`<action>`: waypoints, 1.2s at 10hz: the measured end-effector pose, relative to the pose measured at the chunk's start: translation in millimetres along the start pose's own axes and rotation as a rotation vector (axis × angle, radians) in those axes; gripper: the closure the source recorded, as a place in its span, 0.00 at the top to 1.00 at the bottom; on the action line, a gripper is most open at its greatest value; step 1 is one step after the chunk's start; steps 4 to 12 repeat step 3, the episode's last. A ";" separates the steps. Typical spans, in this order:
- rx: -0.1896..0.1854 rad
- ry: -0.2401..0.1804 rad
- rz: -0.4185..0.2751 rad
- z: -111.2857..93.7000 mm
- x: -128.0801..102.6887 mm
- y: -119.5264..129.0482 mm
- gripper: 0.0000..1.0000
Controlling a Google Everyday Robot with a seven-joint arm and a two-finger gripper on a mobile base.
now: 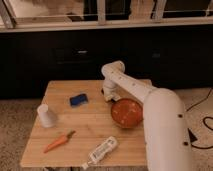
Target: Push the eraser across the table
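Note:
The table (90,127) has a light wood plank top. My white arm reaches over its right side from the lower right. My gripper (109,94) hangs low over the far middle of the table, just right of a blue pad (78,99) and at the far left rim of an orange bowl (127,112). The eraser does not show; the gripper and wrist cover the spot beneath them.
A white cup (46,115) stands upside down at the left edge. A carrot (58,142) lies near the front left. A white tube (101,151) lies at the front edge. A dark cabinet wall stands behind the table.

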 end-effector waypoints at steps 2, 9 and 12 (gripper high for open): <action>0.023 0.007 0.011 -8.5 0.9 0.9 0.04; 0.025 -0.005 0.013 -10.6 -0.1 0.1 0.04; 0.025 -0.005 0.013 -10.6 -0.1 0.1 0.04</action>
